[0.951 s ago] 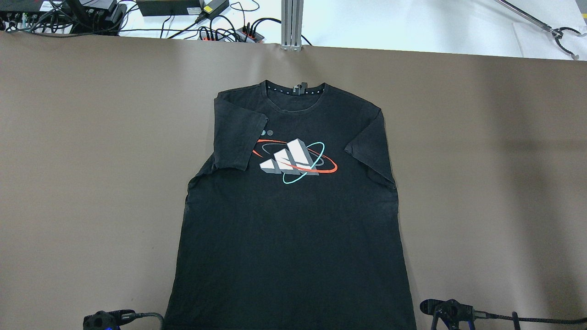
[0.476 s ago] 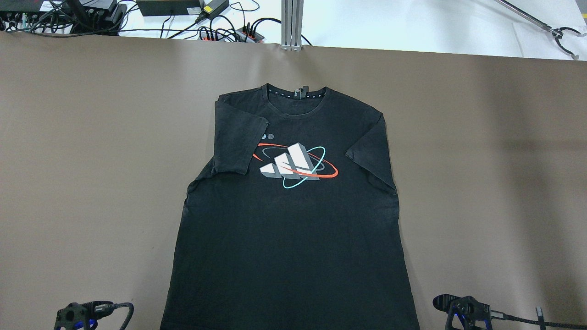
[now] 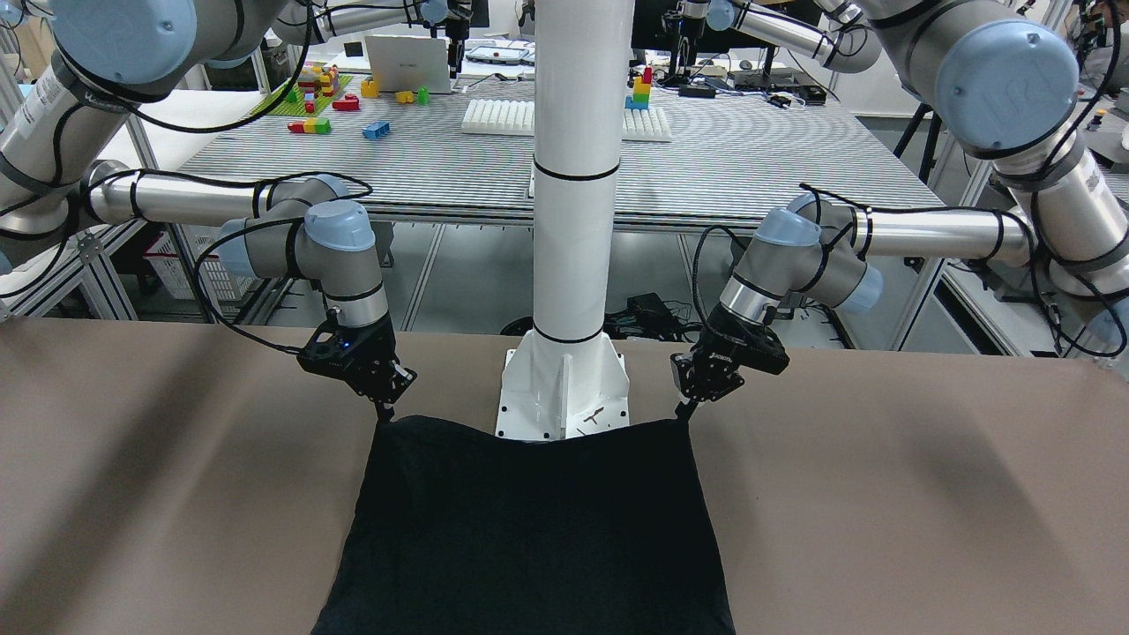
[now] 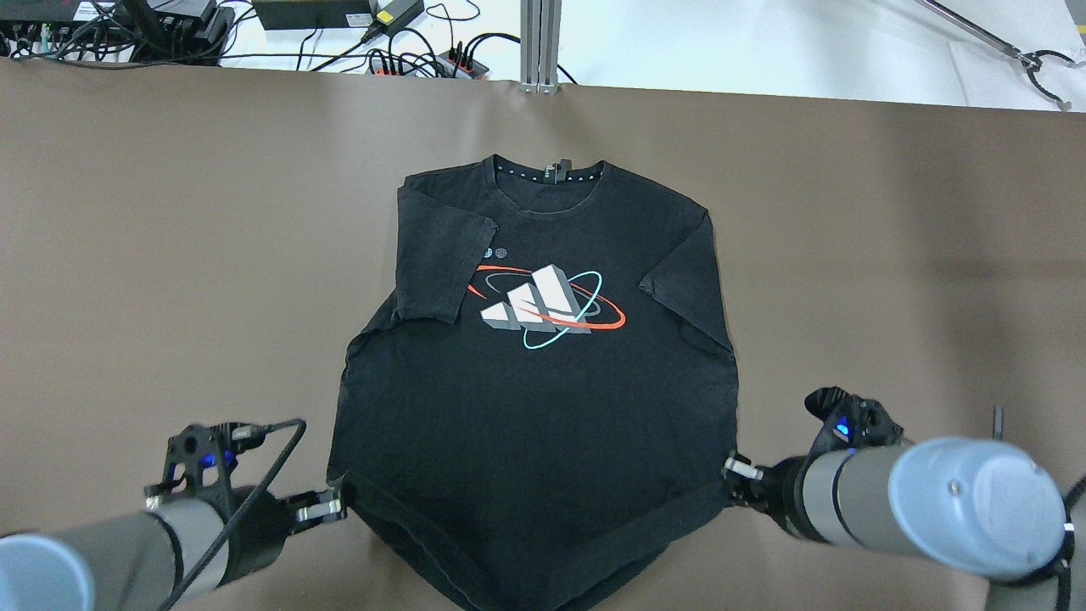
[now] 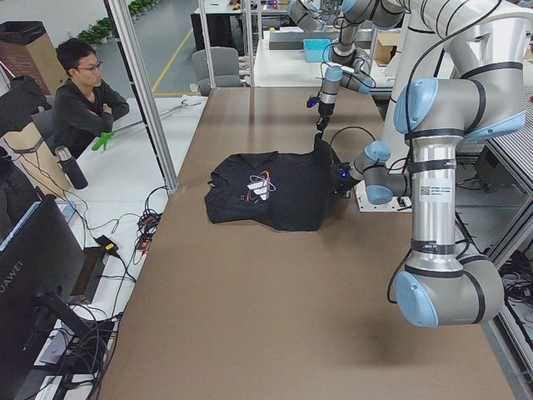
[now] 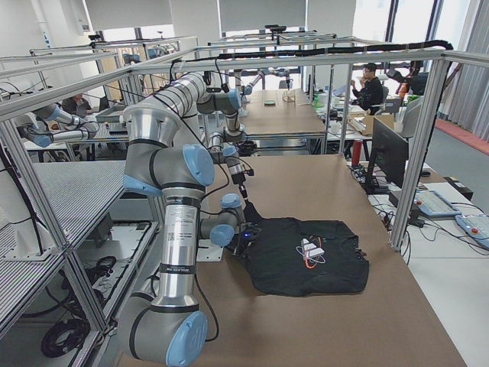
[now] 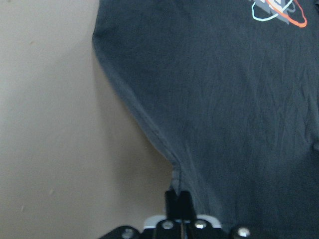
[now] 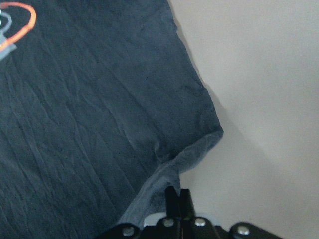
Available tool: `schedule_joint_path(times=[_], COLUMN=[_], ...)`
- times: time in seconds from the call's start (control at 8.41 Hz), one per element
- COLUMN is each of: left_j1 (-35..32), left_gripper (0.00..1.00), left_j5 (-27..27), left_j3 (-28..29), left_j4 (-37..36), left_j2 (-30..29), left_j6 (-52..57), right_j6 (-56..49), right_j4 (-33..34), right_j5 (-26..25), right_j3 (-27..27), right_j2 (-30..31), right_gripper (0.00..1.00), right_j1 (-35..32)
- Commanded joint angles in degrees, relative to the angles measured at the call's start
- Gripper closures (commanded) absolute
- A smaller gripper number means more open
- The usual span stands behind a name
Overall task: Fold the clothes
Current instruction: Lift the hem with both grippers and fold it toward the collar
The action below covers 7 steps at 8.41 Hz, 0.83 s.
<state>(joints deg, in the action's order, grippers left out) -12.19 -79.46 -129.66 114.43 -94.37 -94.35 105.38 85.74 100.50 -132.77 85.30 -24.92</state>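
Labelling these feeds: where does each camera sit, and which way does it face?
Front-facing: across the table, facing the robot; both arms, white post.
Overhead: behind the robot, down on the T-shirt; both arms.
Exterior left: table's left end; left arm nearest.
Exterior right: opposite end; right arm nearest.
Left wrist: down past left gripper.
Right wrist: down past right gripper.
Both wrists share the logo.

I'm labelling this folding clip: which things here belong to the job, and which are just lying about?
In the job: black T-shirt; left gripper, shut on one hem corner; right gripper, shut on the other.
Lying about: white post; power strip; toy bricks.
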Motion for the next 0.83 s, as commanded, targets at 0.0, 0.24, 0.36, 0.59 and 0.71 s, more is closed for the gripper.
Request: schedule_joint_path(times=[0.0, 0.24, 0.36, 0.59, 0.71], left_j1=[-17.38, -26.09, -28.74, -31.48, -31.58], left_gripper=[1.0, 1.0, 1.0, 1.0, 1.0], left_j5=[-11.66, -17.72, -18.79, -22.22, -21.79], left_j3=[11.24, 16.95, 17.5, 17.33, 17.68], left_j4=[-0.87, -0.79, -0.78, -0.7, -0.78], left_j2=[-9.5, -13.54, -14.17, -14.61, -14.7], left_j6=[9.16, 14.61, 15.76, 15.95, 15.95], right_j6=[-4.79, -12.27, -12.82, -13.27, -14.92], right_j4=[0.48, 0.57, 0.66, 0.31, 0.22], right_j5=[11.2, 11.12, 11.03, 10.77, 10.68], right_j3=[10.84, 15.94, 18.22, 22.36, 24.38], right_j2=[-8.54, -11.28, -13.47, -16.03, -17.17], right_gripper=[1.0, 1.0, 1.0, 1.0, 1.0], right_j1=[-17.22, -23.83, -24.9, -26.75, -28.07])
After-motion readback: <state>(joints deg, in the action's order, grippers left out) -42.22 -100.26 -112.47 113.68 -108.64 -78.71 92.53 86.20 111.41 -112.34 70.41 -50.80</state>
